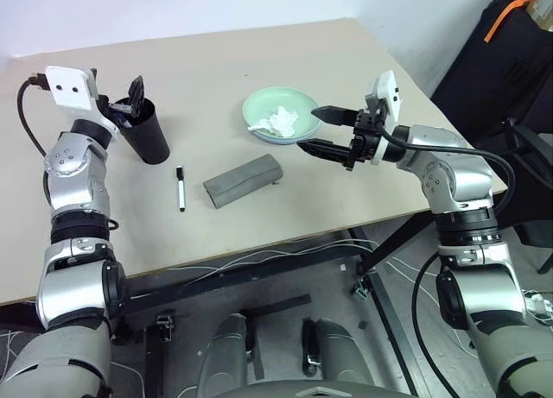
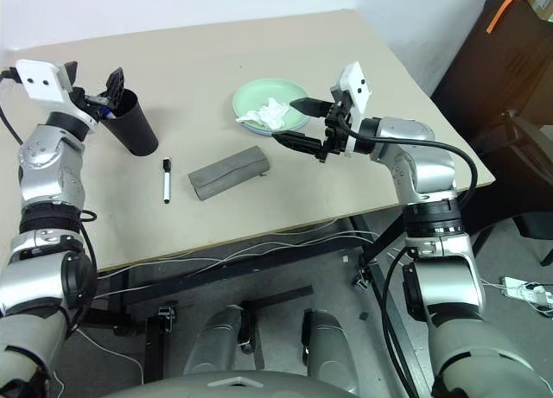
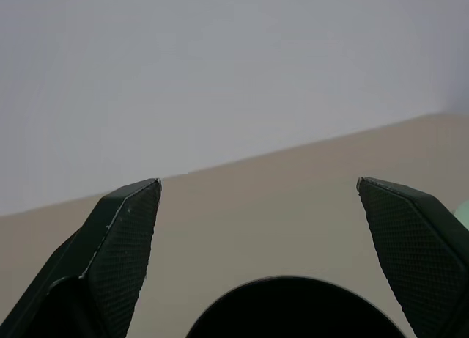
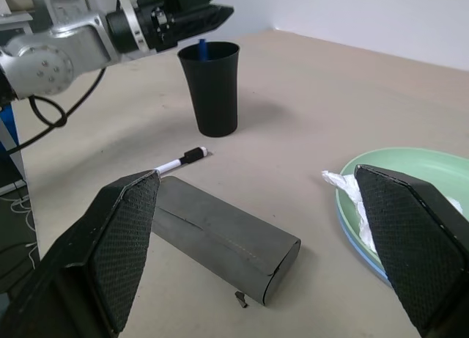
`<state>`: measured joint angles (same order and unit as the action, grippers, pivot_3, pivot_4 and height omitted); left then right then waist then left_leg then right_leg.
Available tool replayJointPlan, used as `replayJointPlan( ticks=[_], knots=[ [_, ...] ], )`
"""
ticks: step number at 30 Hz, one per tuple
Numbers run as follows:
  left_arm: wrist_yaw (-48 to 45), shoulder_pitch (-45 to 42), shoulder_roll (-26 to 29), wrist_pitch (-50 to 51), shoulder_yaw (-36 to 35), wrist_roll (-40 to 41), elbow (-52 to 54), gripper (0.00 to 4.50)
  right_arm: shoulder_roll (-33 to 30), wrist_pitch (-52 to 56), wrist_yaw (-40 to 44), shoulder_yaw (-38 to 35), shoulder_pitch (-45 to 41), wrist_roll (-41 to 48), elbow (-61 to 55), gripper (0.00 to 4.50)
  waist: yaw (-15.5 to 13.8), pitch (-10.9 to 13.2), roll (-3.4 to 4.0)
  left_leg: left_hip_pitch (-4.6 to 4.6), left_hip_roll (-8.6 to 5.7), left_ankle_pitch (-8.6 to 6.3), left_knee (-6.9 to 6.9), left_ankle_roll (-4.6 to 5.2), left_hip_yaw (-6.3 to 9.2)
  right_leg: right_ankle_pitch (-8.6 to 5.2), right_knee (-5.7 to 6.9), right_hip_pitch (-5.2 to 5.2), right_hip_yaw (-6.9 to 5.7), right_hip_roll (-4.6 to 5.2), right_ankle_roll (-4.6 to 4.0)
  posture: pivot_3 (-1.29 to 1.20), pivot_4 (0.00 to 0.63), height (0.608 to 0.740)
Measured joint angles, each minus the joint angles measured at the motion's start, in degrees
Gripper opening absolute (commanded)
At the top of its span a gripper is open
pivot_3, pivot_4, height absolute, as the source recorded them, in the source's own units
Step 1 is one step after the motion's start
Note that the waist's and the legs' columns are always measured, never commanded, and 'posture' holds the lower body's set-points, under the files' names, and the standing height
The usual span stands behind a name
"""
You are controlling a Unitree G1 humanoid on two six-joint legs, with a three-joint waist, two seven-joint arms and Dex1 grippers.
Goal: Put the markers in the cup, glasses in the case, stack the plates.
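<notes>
The left tool (image 2: 93, 89) hangs wide open and empty just above the black cup (image 2: 131, 122) near the desk's (image 1: 285, 61) left edge; a blue-capped marker (image 4: 202, 48) stands inside. The right tool (image 1: 321, 130) is also spread, empty, beside the stacked plates (image 1: 276, 104) holding a tissue (image 1: 281, 120). The white marker (image 1: 181, 188) and the grey case (image 1: 244, 180) lie near the front edge.

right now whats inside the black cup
A blue-capped marker stands in the black cup, its tip poking above the rim. The cup's wall hides the rest of it and the bottom.
</notes>
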<state>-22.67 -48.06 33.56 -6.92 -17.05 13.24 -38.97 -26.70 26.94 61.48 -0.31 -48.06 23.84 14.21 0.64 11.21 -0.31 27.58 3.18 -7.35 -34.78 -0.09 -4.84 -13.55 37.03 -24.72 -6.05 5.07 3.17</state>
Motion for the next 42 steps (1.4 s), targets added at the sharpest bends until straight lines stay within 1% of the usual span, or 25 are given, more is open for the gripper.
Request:
replayJointPlan(
  ticks=[1, 4, 8, 12, 17, 21, 24, 28, 31, 33, 36, 40, 42],
  knots=[
    [0.6, 1.1, 0.1, 2.9, -0.1, 0.3, 4.1, 4.47, 0.0, -0.2, 0.2, 0.0, 0.0, 0.0, 0.3, 4.50, 0.0, 0.0, 0.00, 0.00, 0.01, 0.00, 0.00, 0.01, 0.00, 0.00, -0.01, 0.01, 0.01, 0.00, 0.00, 0.00, 0.150, 0.727],
    [2.0, 4.9, 0.0, 14.0, -0.7, 4.7, 18.5, 4.47, 0.0, -1.1, 0.5, 0.0, -0.2, -0.1, 1.9, 4.50, 0.0, 0.0, 0.01, 0.00, 0.04, -0.01, 0.02, 0.02, 0.02, 0.00, -0.03, 0.01, 0.02, -0.01, 0.00, 0.00, 0.150, 0.727],
    [3.1, 9.3, 1.8, 29.6, -1.7, 10.7, 35.6, 4.47, -0.1, -2.1, 1.1, 0.0, -0.8, -0.6, 4.3, 4.50, 0.1, 0.0, 0.02, -0.02, 0.07, -0.01, 0.02, 0.01, 0.01, 0.00, -0.03, 0.01, 0.03, -0.03, 0.00, 0.00, 0.150, 0.727],
    [8.4, 11.6, 3.8, 45.7, -3.6, 14.8, 47.7, 4.47, -0.3, -2.7, 2.6, 0.2, -2.3, -1.1, 6.3, 4.50, 0.1, 0.0, 0.03, -0.04, 0.13, -0.02, 0.01, 0.00, 0.01, -0.08, -0.03, 0.01, 0.02, -0.08, -0.14, 0.00, 0.150, 0.727],
    [13.6, 16.5, 6.8, 63.3, -4.0, 16.1, 59.5, 4.47, -1.2, -4.0, 4.1, 0.4, -3.7, -2.0, 8.6, 4.50, 0.0, 0.0, 0.03, -0.05, 0.13, -0.02, 0.03, -0.01, 0.00, -0.11, -0.07, 0.01, 0.04, -0.08, -0.19, 0.00, 0.150, 0.727],
    [16.1, 17.1, 6.4, 73.9, -4.1, 17.5, 66.1, 4.47, -1.3, -4.5, 4.6, 0.6, -3.9, -2.5, 9.5, 4.50, -0.1, 0.0, 0.02, -0.03, 0.12, -0.03, 0.04, -0.01, 0.00, -0.11, -0.13, 0.00, 0.04, -0.05, -0.20, 0.00, 0.150, 0.727],
    [18.4, 16.0, 3.4, 82.4, -4.1, 18.0, 67.9, 4.47, -1.1, -4.8, 4.7, 0.8, -3.9, -2.8, 9.8, 4.50, -0.1, 0.0, 0.02, -0.03, 0.12, -0.03, 0.05, -0.01, 0.01, -0.09, -0.16, 0.03, 0.04, -0.05, -0.22, 0.00, 0.150, 0.727],
    [20.8, 16.7, 1.0, 86.2, -1.8, 16.7, 69.7, 4.47, -1.2, -4.8, 4.7, 0.9, -3.9, -2.9, 10.0, 4.50, 0.0, 0.0, 0.01, -0.03, 0.12, -0.03, 0.14, -0.02, 0.00, -0.09, -0.19, 0.00, 0.06, -0.06, -0.22, 0.00, 0.150, 0.727],
    [25.1, 16.6, -2.6, 89.6, 0.1, 13.1, 69.8, 4.47, -1.5, -4.8, 4.6, 0.9, -3.9, -3.0, 10.0, 4.50, -0.1, 0.0, 0.01, -0.03, 0.12, -0.02, 0.14, -0.01, -0.03, -0.07, -0.19, 0.00, 0.08, -0.08, -0.18, 0.00, 0.150, 0.727],
    [27.5, 16.0, -4.9, 92.6, 1.2, 10.5, 68.5, 4.47, -1.6, -4.8, 4.5, 0.9, -3.9, -3.1, 10.0, 4.50, -0.2, 0.0, 0.00, -0.03, 0.11, -0.02, 0.09, -0.01, -0.03, -0.02, -0.19, 0.02, 0.07, -0.09, -0.09, 0.00, 0.150, 0.727],
    [29.7, 14.9, -6.8, 95.9, 2.9, 7.2, 65.5, 4.47, -2.0, -4.8, 4.2, 0.9, -3.8, -3.2, 9.9, 4.50, -0.2, 0.0, 0.00, -0.03, 0.11, -0.02, 0.05, -0.01, -0.02, -0.02, -0.18, 0.02, 0.07, -0.10, -0.09, 0.00, 0.150, 0.727],
    [30.8, 13.5, -8.8, 96.0, 4.4, 3.3, 59.8, 4.47, -2.4, -4.8, 4.0, 0.9, -3.7, -3.3, 9.6, 4.50, -0.1, 0.0, 0.00, -0.04, 0.12, -0.03, 0.05, -0.01, 0.00, -0.07, -0.18, 0.02, 0.07, -0.07, -0.20, 0.00, 0.150, 0.727],
    [30.9, 12.7, -11.2, 96.7, 4.6, 2.1, 57.4, 4.47, -2.5, -4.8, 3.6, 0.9, -3.7, -3.4, 9.6, 4.50, -0.2, 0.0, 0.00, -0.02, 0.12, -0.03, 0.05, -0.01, 0.00, -0.07, -0.19, 0.02, 0.07, -0.06, -0.20, 0.00, 0.150, 0.727]
  ],
)
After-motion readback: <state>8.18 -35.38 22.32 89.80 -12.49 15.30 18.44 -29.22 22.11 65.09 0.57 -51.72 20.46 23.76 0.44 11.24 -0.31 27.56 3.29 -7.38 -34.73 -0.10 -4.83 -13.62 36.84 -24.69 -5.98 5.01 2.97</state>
